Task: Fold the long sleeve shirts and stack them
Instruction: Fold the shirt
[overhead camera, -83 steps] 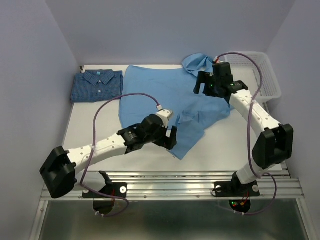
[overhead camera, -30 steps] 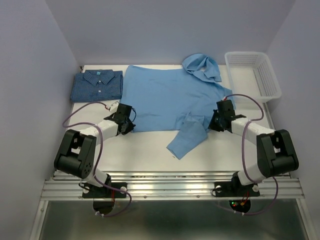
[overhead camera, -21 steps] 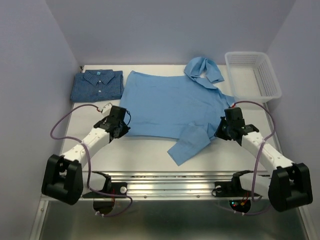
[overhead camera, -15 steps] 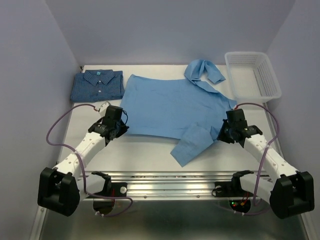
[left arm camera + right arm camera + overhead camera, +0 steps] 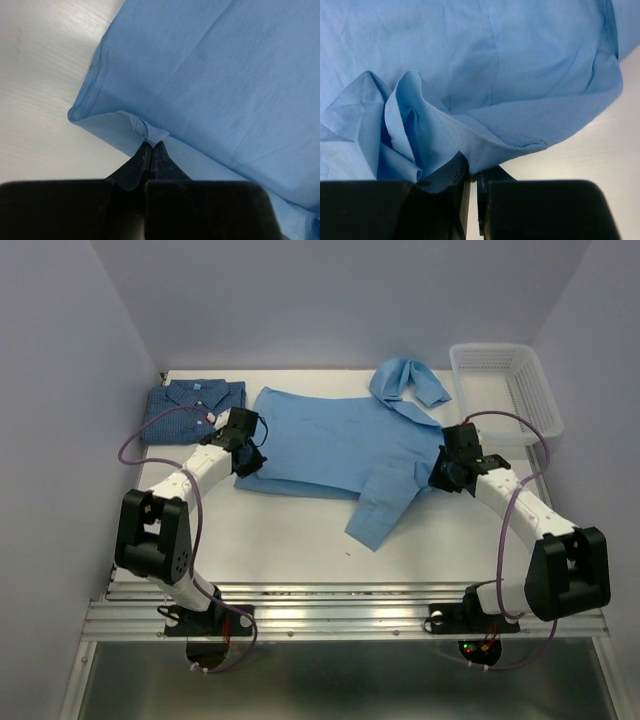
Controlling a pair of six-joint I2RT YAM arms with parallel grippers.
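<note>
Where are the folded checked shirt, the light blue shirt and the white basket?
checked shirt [image 5: 186,403], overhead view, folded front below the collar.
light blue shirt [image 5: 330,440], overhead view, middle of the spread body.
white basket [image 5: 505,390], overhead view, bare mesh floor.

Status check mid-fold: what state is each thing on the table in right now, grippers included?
light blue shirt: spread flat, unfolded, pinched at both sides.
checked shirt: folded, far left.
basket: upright, far right, nothing visible inside.
left gripper: shut on the light blue shirt's corner.
right gripper: shut on the light blue shirt's bunched edge.
</note>
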